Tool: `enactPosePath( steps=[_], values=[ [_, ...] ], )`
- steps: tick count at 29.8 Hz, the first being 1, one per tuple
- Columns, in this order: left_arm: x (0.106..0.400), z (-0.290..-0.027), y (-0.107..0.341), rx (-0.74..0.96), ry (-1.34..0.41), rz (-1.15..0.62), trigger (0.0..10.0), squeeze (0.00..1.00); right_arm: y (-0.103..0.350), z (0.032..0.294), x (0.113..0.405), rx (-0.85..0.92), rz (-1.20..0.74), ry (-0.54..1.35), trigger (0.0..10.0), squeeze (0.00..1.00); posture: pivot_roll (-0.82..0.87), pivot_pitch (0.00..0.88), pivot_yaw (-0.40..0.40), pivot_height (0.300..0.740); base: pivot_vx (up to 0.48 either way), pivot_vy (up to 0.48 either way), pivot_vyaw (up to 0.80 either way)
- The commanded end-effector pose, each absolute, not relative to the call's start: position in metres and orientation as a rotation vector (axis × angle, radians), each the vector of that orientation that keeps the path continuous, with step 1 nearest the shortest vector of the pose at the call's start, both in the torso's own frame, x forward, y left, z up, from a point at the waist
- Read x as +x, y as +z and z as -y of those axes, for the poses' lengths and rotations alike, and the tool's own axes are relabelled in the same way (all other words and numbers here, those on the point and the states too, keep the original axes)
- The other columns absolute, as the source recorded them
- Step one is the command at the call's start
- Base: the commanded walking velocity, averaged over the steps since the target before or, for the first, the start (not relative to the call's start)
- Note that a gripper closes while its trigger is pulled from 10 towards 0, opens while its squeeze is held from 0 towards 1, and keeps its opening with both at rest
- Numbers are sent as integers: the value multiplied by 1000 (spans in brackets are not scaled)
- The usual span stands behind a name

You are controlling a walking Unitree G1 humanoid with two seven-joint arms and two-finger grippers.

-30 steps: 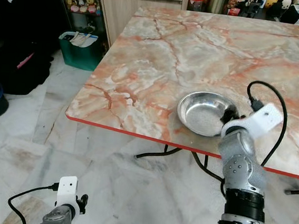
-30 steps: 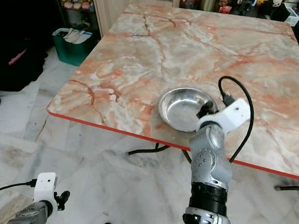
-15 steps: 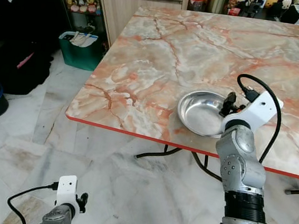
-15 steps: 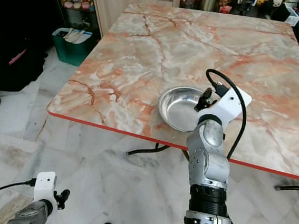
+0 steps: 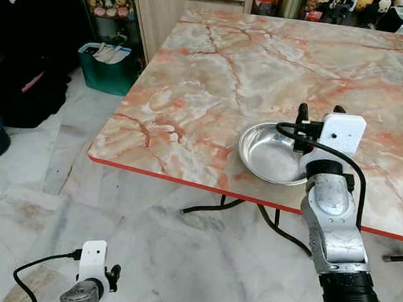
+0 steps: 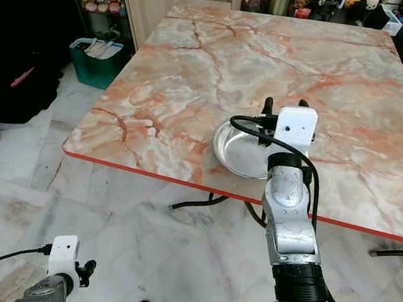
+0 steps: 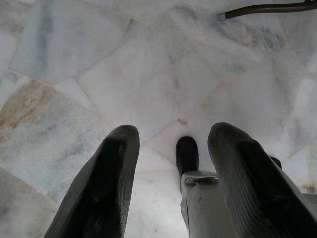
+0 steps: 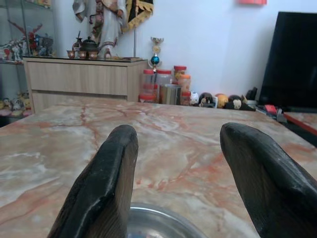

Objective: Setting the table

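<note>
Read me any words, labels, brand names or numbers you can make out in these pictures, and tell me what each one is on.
No text can be read in any view.
Jars at the far edge of the marble table: any labels are too small and blurred to read.
Steel bowl: no marking visible.
White camera housing on the right wrist: plain, no lettering visible.
Green bin on the floor: the papers inside are too small to read.

A green bin stands on the marble floor to my left. Jars and small figurines line the far wall beside a wooden cabinet.
</note>
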State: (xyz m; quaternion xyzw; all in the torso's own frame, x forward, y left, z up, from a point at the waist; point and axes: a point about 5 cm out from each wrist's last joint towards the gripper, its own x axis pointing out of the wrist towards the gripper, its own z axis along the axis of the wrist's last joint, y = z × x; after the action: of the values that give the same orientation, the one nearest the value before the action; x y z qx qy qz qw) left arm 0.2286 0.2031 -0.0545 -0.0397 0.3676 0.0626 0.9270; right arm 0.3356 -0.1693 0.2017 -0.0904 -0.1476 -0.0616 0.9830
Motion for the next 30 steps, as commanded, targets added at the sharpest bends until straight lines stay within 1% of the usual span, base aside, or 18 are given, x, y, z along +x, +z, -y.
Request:
enactPosePath(
  steps=[1, 6, 16, 21, 25, 28, 30],
  values=[
    [221, -203, -59, -71, 127, -780, 10000, 0, 204, 168, 334, -204, 321, -100, 10000, 0, -61, 152, 47, 740, 0, -368, 0],
    [221, -201, -60, -71, 124, -780, 10000, 0, 205, 166, 334, -222, 348, -70, 10000, 0, -68, 154, 43, 740, 0, -370, 0],
    [222, -201, -60, -65, 120, -779, 10000, 0, 199, 170, 327, -227, 351, -74, 10000, 0, -71, 152, 47, 740, 0, -368, 0],
    [223, -200, -59, -64, 116, -772, 10000, 0, 178, 175, 315, -242, 306, -91, 10000, 0, -70, 143, 48, 740, 0, -371, 0],
    [223, -200, -59, -64, 115, -772, 10000, 0, 176, 175, 315, -245, 302, -92, 10000, 0, -70, 143, 48, 740, 0, -371, 0],
    [223, -197, -59, -62, 106, -770, 10000, 0, 157, 183, 301, -267, 249, -125, 10000, 0, -71, 128, 45, 740, 0, -370, 0],
    [223, -196, -59, -63, 105, -769, 10000, 0, 155, 185, 298, -268, 249, -136, 10000, 0, -71, 128, 45, 740, 0, -371, 0]
  ],
)
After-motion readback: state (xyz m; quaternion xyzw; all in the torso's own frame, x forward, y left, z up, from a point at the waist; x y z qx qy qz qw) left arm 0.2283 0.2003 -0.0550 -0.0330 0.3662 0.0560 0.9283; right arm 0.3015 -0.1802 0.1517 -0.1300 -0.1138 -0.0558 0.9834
